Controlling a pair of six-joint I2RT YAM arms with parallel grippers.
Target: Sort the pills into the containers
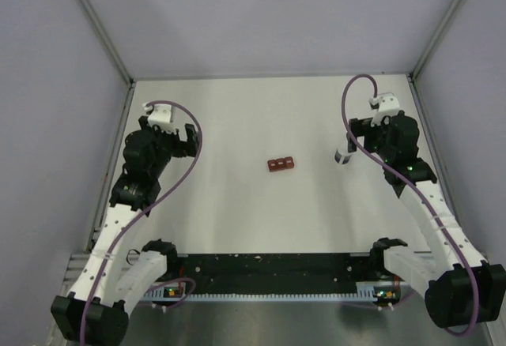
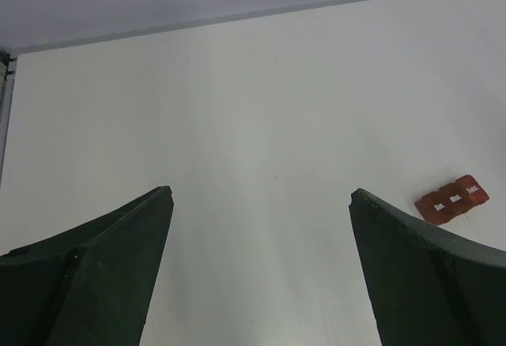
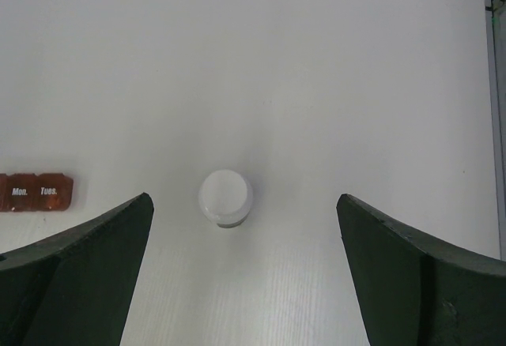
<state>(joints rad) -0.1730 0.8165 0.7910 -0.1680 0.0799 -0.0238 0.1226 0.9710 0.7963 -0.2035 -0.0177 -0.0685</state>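
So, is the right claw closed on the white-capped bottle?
No, the right claw is wide open, and the white-capped bottle stands on the table below it, touching neither side.

labels | "Mon." and "Tues." are printed in white on two lids of the containers [image 3: 35, 192] | in the left wrist view three white marks are seen on the lids, too small to be read
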